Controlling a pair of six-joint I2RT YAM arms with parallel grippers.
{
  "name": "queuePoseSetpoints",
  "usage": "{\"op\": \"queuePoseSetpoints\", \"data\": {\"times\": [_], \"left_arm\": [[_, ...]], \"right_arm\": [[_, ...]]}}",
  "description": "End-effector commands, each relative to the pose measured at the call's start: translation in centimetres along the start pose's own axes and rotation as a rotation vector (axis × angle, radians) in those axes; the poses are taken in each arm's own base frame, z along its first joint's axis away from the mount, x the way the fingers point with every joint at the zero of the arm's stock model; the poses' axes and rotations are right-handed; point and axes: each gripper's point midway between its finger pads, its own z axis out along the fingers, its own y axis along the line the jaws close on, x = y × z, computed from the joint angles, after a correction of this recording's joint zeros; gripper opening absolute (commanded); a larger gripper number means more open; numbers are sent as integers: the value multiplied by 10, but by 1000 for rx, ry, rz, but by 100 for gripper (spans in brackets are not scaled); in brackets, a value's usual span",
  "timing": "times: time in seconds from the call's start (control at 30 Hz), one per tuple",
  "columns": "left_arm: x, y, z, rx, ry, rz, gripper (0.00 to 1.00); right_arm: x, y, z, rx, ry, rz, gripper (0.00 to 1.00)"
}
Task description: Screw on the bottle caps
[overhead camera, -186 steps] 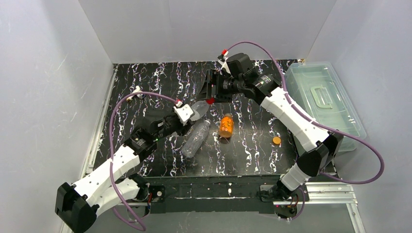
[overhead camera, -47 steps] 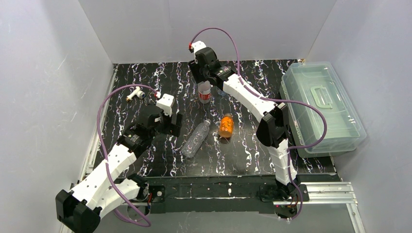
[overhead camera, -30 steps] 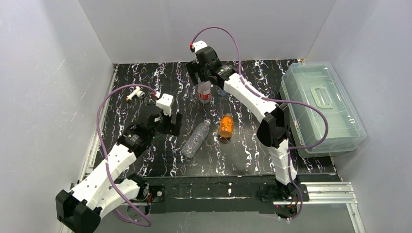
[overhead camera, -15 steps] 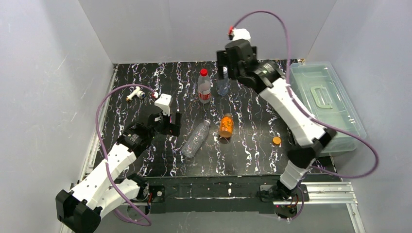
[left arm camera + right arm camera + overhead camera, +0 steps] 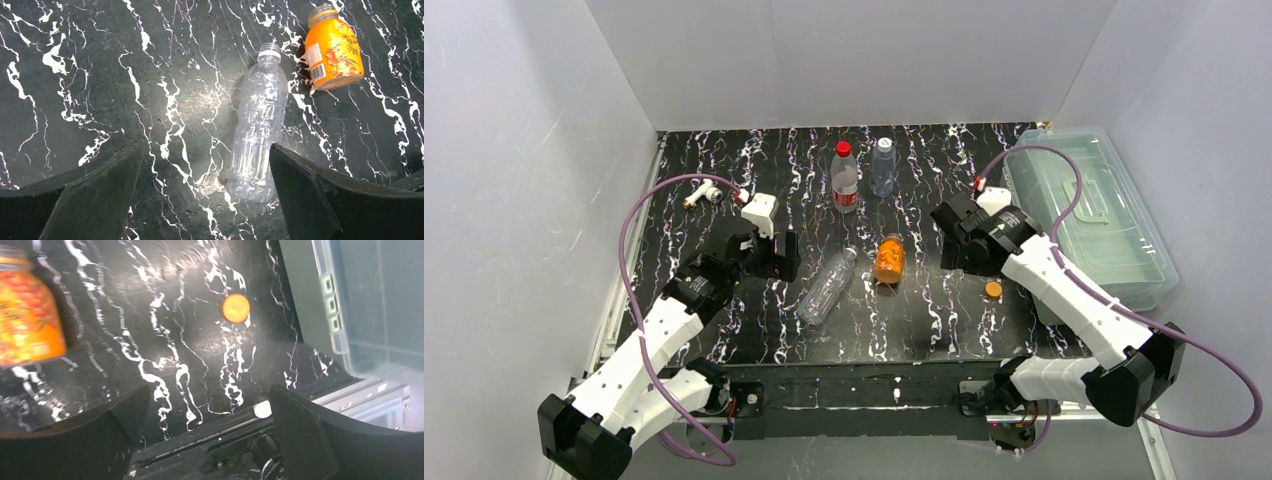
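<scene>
A loose orange bottle cap [image 5: 993, 289] [image 5: 235, 308] lies on the black marbled table [image 5: 724, 160], right of centre. A clear bottle [image 5: 827, 286] [image 5: 257, 120] lies on its side with its neck bare, and beside it lies an orange bottle [image 5: 889, 259] [image 5: 334, 47] [image 5: 27, 315]. Two bottles stand at the back: one with a red cap [image 5: 843, 148], one clear with a pale cap [image 5: 884, 143]. My left gripper [image 5: 784, 257] [image 5: 205, 150] hovers open just left of the clear bottle's base. My right gripper [image 5: 961, 248] [image 5: 210, 390] hangs open and empty between the orange bottle and the orange cap.
A clear lidded plastic box [image 5: 1089, 215] [image 5: 370, 305] fills the right edge of the table. A white-and-brass T fitting [image 5: 701, 193] lies at the far left. A small white round piece [image 5: 262, 410] sits on the front rail.
My right arm let go of the red-capped bottle at the back, rose, and swung forward to the right middle of the table. The left arm has moved a little to the left and down, and its gripper has opened.
</scene>
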Motion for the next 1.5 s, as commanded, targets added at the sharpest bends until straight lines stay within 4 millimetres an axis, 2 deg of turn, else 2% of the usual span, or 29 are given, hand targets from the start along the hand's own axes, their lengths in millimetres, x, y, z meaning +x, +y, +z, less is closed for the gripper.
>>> {"op": "queuePoseSetpoints", "data": {"times": [0.0, 0.2, 0.33, 0.63, 0.97, 1.47], "left_arm": [[-12, -5, -8, 26, -36, -18, 98], [-11, -5, -10, 30, -43, -18, 98], [-11, -6, -10, 38, -41, -20, 98], [-9, -7, -9, 44, -35, -22, 98], [-9, -8, -8, 48, -31, -24, 98], [-7, -9, -7, 52, -25, -25, 98]], "right_arm": [[19, -5, 30, 43, 21, 183, 98], [47, -22, 85, 63, 102, 369, 87], [46, -31, 104, 77, 83, 457, 85], [39, -38, 127, 118, 45, 561, 77], [54, -45, 154, 165, 29, 658, 70], [61, -56, 174, 232, -8, 697, 65]]}}
